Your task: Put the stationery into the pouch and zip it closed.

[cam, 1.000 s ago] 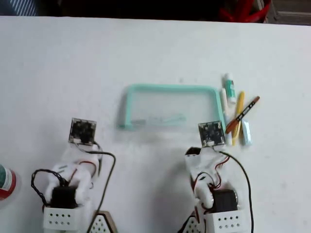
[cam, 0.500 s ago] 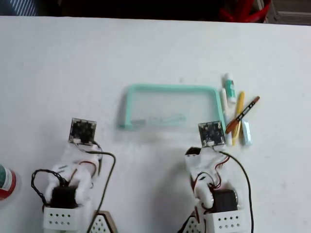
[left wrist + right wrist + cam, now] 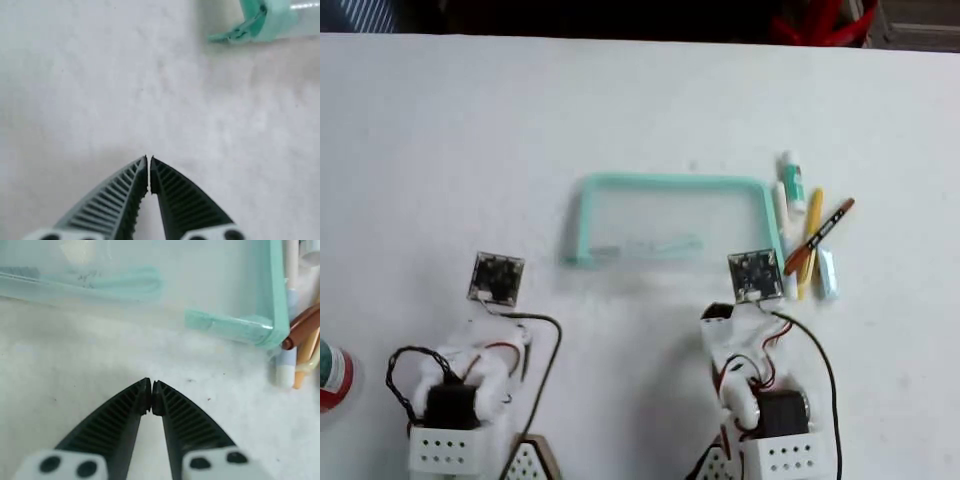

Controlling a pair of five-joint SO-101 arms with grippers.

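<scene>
Mint-green edging frames the clear pouch [image 3: 670, 215], which lies flat at the centre of the high view with its long axis running left to right. Just off its right short edge sits the stationery [image 3: 805, 230], a loose bundle lying mostly up-and-down in the frame, parallel to that edge. It includes a white-and-green tube [image 3: 791, 178] at the top, and a brown pen [image 3: 832, 222] slants across a yellow pen [image 3: 814, 208]. None of it is inside the pouch yet.

The right arm [image 3: 745, 350], at the lower right of the high view, is clearly the nearer one. In its wrist view the right gripper [image 3: 151, 388] hangs empty over the table with its jaws pressed together. The pouch's corner is ahead of it and the pen ends sit at the upper right of that frame. The left gripper [image 3: 149, 162] is likewise closed on nothing, over bare table. It faces the pouch's other lower corner and is well apart from the pens.

The first pick looks like the right arm's job, with the jaws opened and set across a pen's long axis. Whether the pouch's mouth stands open I cannot tell through the clear film.

The table [image 3: 640, 100] is white and matte. A red-and-green can [image 3: 330, 375] sits at the lower left edge. A dark strip of room runs along the top, with a red object [image 3: 815, 22] at the upper right.
</scene>
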